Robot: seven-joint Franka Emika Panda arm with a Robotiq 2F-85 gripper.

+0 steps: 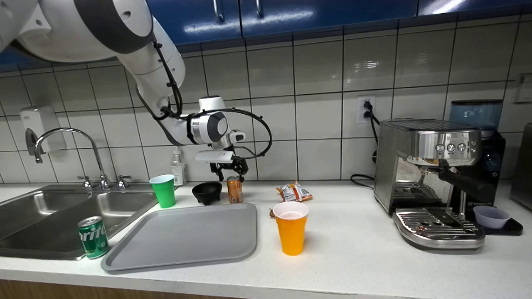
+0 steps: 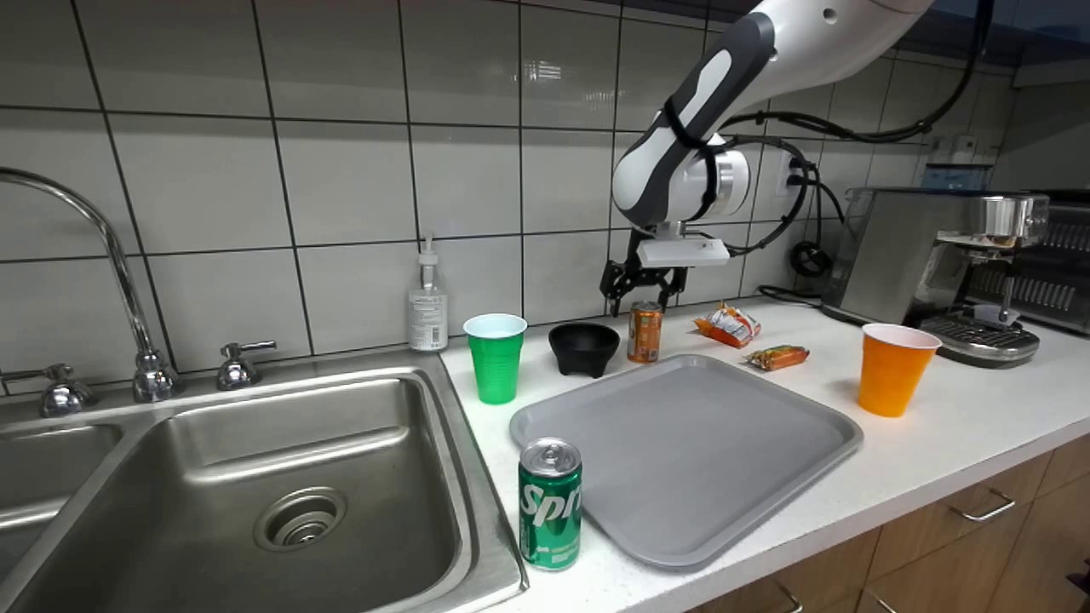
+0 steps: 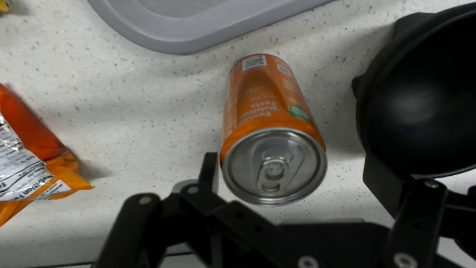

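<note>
- The pincer hangs low near the wall, with its two fingers spread wide.
- The orange can stands up straight on the counter, right under the pincer. In the wrist view its shiny top shows between the fingers, closer to one of them. I cannot tell if they touch.
- The black bowl sits just beside the pincer, next to its other finger.
- The snack bag lies near the pincer, on the side away from the bowl.
- The gray tray lies flat close to the pincer, on the side away from the wall.
- The green cup stands past the bowl from the pincer.
- The orange cup stands farther from the pincer than the bag does.
- The green soda can stands across the tray from the pincer, by the sink.
</note>
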